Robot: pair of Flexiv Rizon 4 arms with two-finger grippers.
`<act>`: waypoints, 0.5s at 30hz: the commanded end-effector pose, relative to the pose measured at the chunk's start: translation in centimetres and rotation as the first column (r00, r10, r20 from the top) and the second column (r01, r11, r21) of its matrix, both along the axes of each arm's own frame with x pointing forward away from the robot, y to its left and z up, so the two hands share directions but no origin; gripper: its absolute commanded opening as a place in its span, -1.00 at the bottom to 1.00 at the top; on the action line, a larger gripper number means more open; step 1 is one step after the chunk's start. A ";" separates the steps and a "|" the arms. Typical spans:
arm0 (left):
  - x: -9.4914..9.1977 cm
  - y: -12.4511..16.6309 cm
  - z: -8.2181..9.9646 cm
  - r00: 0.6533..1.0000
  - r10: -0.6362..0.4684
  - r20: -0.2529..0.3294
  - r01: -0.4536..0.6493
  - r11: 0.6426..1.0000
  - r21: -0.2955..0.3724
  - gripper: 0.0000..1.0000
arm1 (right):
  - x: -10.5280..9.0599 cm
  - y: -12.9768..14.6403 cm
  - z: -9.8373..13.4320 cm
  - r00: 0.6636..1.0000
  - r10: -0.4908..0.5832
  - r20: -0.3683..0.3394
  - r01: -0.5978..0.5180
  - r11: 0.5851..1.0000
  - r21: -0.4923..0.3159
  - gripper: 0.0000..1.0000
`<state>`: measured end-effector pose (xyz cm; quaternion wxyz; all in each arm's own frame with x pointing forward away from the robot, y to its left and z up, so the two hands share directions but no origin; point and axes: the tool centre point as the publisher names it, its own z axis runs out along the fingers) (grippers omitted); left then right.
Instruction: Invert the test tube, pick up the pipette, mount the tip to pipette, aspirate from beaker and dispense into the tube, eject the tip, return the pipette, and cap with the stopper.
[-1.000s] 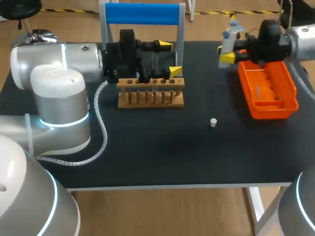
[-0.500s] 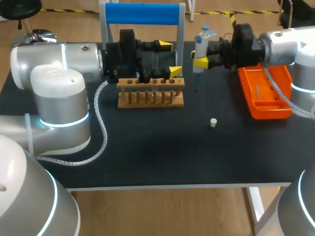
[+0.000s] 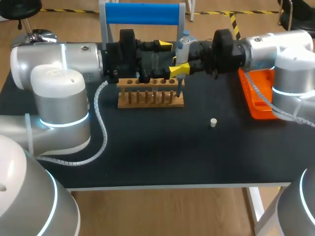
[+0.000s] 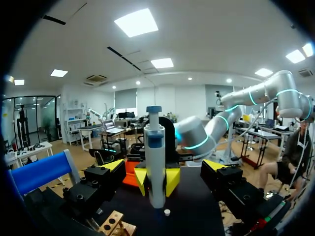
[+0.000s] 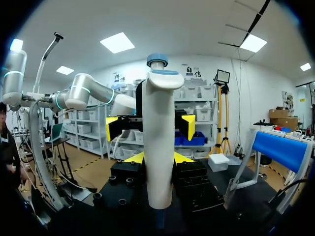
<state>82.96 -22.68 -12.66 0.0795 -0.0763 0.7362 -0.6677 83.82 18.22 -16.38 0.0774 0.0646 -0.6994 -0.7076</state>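
From above, the right gripper (image 3: 184,61) was pinched on the pipette (image 3: 183,46), holding it upright at the right end of the wooden rack (image 3: 147,98), with its slender shaft (image 3: 178,87) pointing down over the rack's end. The left gripper (image 3: 169,58) hung just behind the rack, yellow fingers spread, close beside the pipette. A faint clear streak beneath it may have been the test tube (image 3: 155,63) standing in the rack, though I could not be sure. The stopper (image 3: 213,122) lay alone on the dark table (image 3: 147,157), well apart from the rack. The orange tray (image 3: 258,101) sat partly behind the right arm.

In the left wrist view, that arm's own fingers stood wide apart with nothing caught between them. The pipette rose straight ahead, clamped by the other arm's yellow tips, and a corner of the rack showed under one finger.

In the right wrist view, the two yellow tips pressed the white barrel from both sides, and the left gripper's open fingers faced it from beyond.

I judged the passing of the pipette to the open left gripper at hand; whether liquid was loaded could not be told. The next move would call for bringing the pipette between the left fingers and closing them on it before the right gripper let go.
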 end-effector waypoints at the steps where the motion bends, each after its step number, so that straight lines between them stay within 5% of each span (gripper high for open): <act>1: -0.1 0.1 0.0 1.000 0.002 0.000 -0.002 1.000 -0.001 1.00 | -0.8 0.4 0.0 1.000 -0.006 0.003 0.006 1.000 -0.002 -1.00; 15: -0.1 0.1 0.0 1.000 0.002 0.000 -0.002 1.000 -0.001 1.00 | -1.1 2.2 0.2 1.000 -0.030 0.008 0.030 1.000 -0.006 -1.00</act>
